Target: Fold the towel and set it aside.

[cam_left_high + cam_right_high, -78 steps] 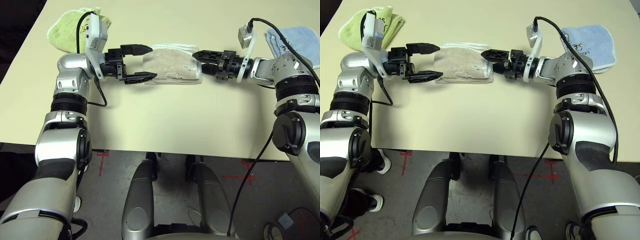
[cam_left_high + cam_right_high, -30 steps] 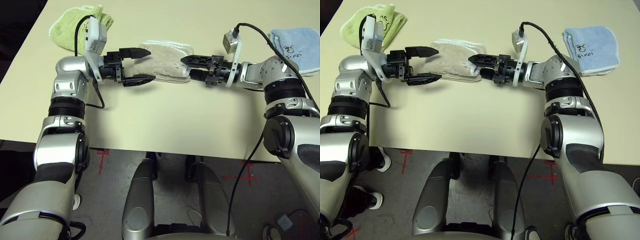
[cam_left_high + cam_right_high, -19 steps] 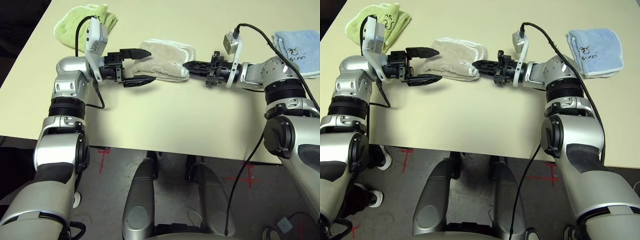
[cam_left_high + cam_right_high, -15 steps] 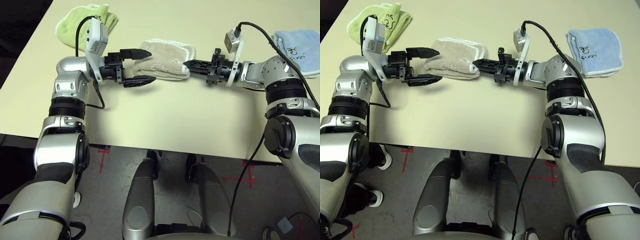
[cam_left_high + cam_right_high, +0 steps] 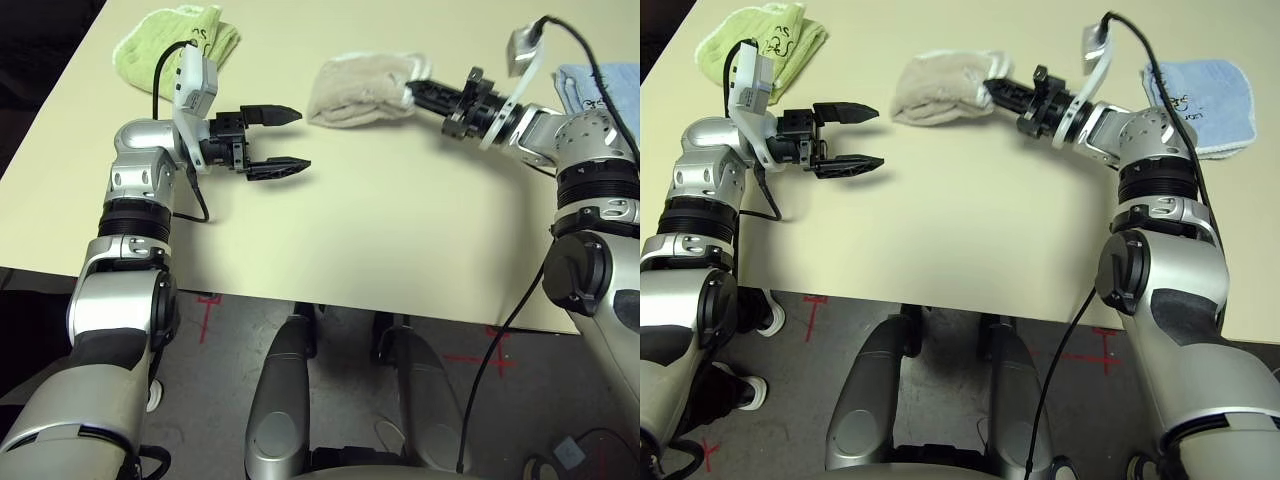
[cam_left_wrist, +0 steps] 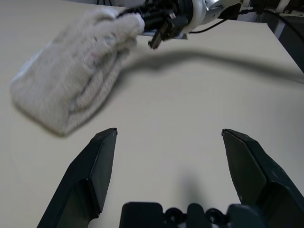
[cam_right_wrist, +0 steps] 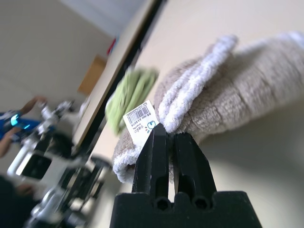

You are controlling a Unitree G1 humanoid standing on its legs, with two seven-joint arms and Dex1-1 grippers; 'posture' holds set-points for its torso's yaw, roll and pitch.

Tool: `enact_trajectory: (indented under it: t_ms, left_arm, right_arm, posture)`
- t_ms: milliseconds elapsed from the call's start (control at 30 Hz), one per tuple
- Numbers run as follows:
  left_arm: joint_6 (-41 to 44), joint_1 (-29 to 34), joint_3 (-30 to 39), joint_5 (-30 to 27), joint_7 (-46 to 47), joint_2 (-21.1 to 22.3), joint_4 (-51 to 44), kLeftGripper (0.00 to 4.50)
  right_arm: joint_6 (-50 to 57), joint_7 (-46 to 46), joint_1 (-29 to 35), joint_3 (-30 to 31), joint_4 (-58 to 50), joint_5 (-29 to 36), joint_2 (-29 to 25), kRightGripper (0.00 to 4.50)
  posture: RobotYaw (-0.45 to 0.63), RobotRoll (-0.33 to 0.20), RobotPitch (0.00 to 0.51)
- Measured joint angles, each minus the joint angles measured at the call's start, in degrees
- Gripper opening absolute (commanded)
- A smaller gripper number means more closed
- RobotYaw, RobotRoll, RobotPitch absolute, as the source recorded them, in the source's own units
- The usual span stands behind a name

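The towel (image 5: 362,88) is rough, matt terry cloth with a paper-like tag (image 7: 141,122); the table (image 5: 400,230) is smooth and matt.

Looks like a robot test lab: a plain cream bench (image 5: 380,240) standing on grey floor (image 5: 480,400) with red tape crosses (image 5: 478,353), cables (image 5: 500,330) trailing off the arms.

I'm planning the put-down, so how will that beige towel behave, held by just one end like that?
Probably floppy: the towel sags away from the shut right gripper pinching one end. Its folded layers may slump or open when dragged. It looks light, since a pinch at one end carries it.
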Motion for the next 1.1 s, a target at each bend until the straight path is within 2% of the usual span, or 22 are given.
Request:
enact_trajectory:
  t_ms: [200, 533, 1100]
  left_arm:
    - [-1.6, 0.0, 0.0, 0.0, 1.1, 0.0, 0.9, 4.5]
    - [-2.6, -1.0, 0.0, 0.1, 1.2, -0.2, 2.8, 4.5]
    - [-3.1, -0.9, 0.2, 0.0, 2.3, -0.3, 3.9, 4.5]
  right_arm:
    - [-18.2, -0.2, -1.4, -3.0, 0.5, 0.3, -1.6, 0.01]
    - [-41.1, -5.8, -3.0, -3.8, 8.2, -4.2, -8.9, 0.01]
    - [-48.7, -7.6, -1.4, -3.7, 17.9, -8.3, -13.9, 0.01]
  posture:
    - [0.08, 0.0, 0.365]
    - [0.04, 0.0, 0.36]
    - [0.06, 0.0, 0.369]
